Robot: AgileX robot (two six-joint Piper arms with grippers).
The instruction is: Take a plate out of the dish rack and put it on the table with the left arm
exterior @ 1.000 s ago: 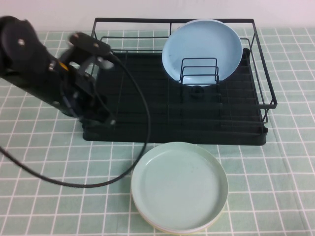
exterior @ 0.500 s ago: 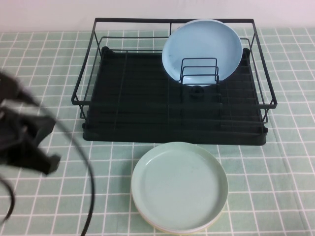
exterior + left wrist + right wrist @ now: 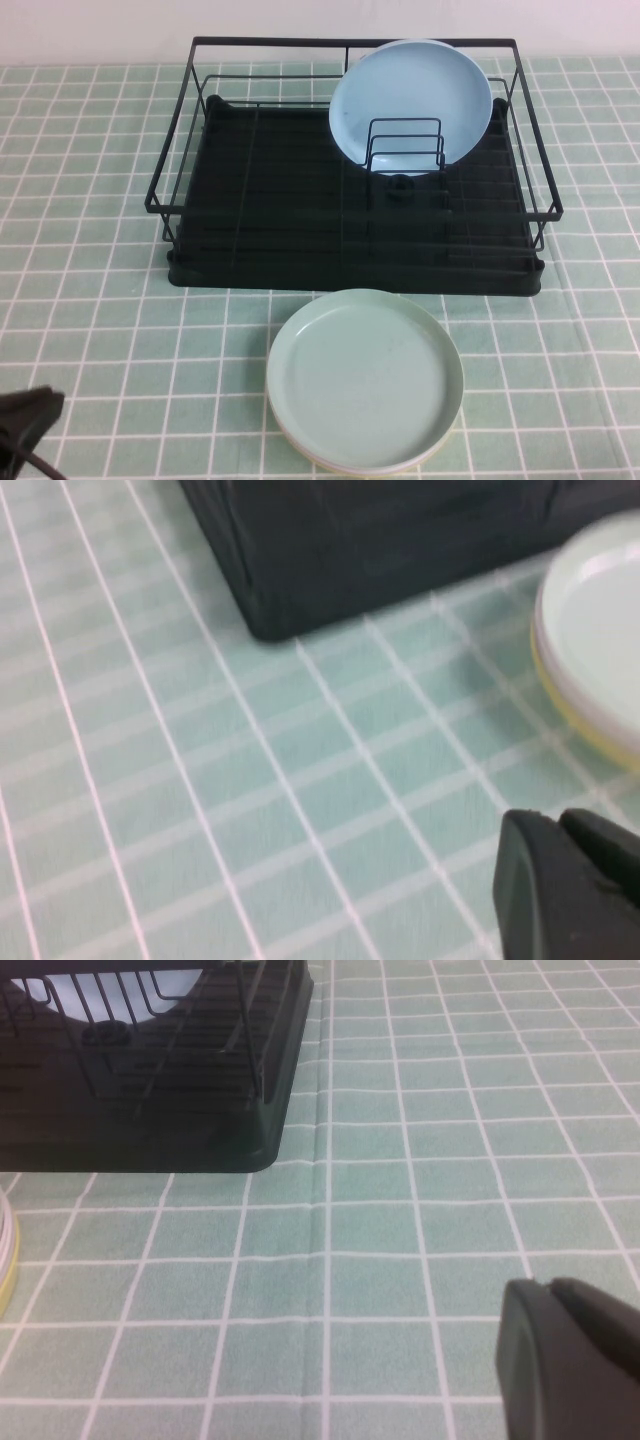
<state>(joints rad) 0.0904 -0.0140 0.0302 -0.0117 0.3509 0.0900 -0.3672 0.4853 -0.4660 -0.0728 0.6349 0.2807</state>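
Note:
The mint-green plate [image 3: 365, 378] lies flat on the table [image 3: 100, 300] in front of the dish rack [image 3: 300, 230], on top of another plate with a yellowish edge [image 3: 575, 715]. It also shows in the left wrist view [image 3: 600, 630]. Only a black tip of the left arm [image 3: 25, 415] shows, at the near left corner. My left gripper [image 3: 558, 820] is shut and empty, above the bare table, left of the plate and apart from it. My right gripper [image 3: 548, 1285] is shut and empty over the table to the right of the rack [image 3: 150, 1090].
A light blue plate [image 3: 410, 100] leans upright in the wire holder at the rack's back right. The rack's left half holds nothing. Open tiled table lies to the left, right and front of the rack.
The left arm has pulled back from the rack's left side toward the near left corner and is now almost out of the high view. The plates have not moved.

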